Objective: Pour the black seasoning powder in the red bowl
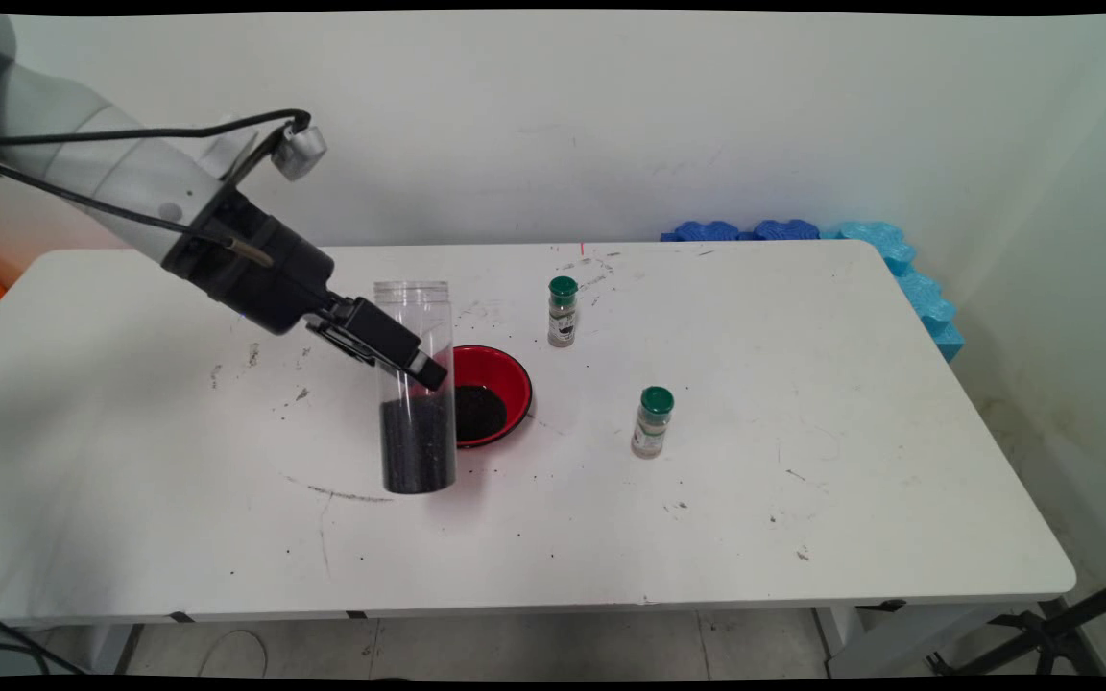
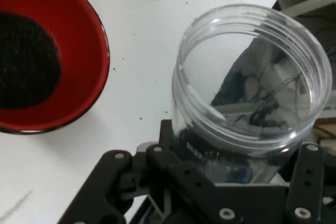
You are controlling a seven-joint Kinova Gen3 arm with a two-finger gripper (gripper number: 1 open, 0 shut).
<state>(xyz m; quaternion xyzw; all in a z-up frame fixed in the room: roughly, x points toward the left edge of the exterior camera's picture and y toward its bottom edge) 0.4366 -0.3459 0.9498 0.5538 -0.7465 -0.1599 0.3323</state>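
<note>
- Gripping a tall clear jar (image 1: pixel 416 384) about halfway up its wall, the gripper (image 1: pixel 409 360) comes in from the table's left far side at a downward slant; in the hand view the black fingers (image 2: pixel 310 182) flank the jar (image 2: pixel 252 77) on either side just under its threaded rim, so I judge them pinched on it.
- Held upright in the air left of the table's (image 1: pixel 803 499) middle, roughly midway between near and far edges, the jar is open-topped and its lower part is filled with dark granules.
- Handling, as a judgement: the thin clear plastic looks light and somewhat springy, smooth enough to slip; the fill makes it bottom-heavy, and with no lid any tilt would spill. A hold across the wall above the dark fill, squeezed gently, seems soundest.
- Seen behind the jar's right side is a red bowl (image 1: pixel 493 393) holding a dark patch of the same sort of granules.
- Further right, toward the far edge, stands a small green-capped spice bottle (image 1: pixel 563 312).
- Right again and nearer, a second green-capped bottle (image 1: pixel 652 422) stands well apart from the bowl.
- Blue foam pieces (image 1: pixel 899 259) lie by the table's far right corner.
</note>
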